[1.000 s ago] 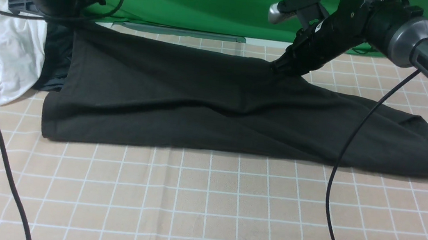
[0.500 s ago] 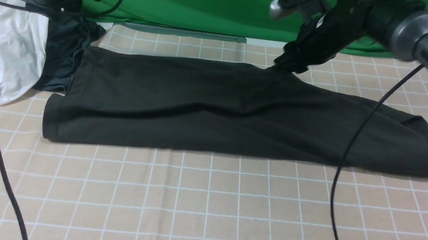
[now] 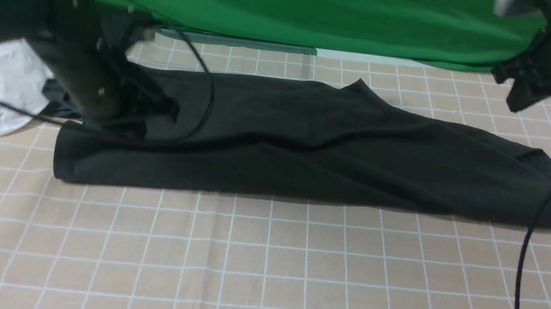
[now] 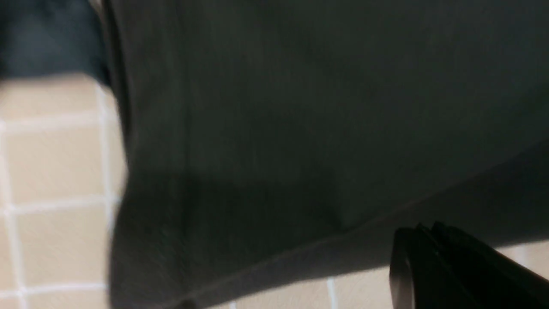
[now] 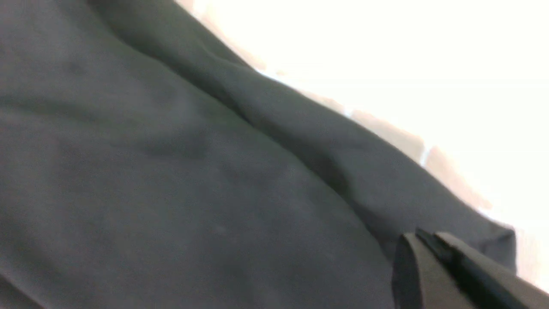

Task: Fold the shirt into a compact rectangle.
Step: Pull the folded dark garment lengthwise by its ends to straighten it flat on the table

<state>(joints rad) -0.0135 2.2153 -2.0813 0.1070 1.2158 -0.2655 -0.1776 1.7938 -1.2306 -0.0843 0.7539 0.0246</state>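
Left gripper (image 3: 169, 107) was closed and held nothing, low over the shirt (image 3: 309, 138) — a long folded band lying across the table (image 3: 261, 259). Right gripper (image 3: 517, 103) hung clear, seemingly closed too, though blurry. Next job: pinch one end and fold it over.

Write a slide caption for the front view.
Black shirt folded into long band on checked tablecloth; left tool and right tool shut, empty.

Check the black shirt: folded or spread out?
Folded lengthwise: the shirt lies as a long, layered band across the table, not yet a compact rectangle.
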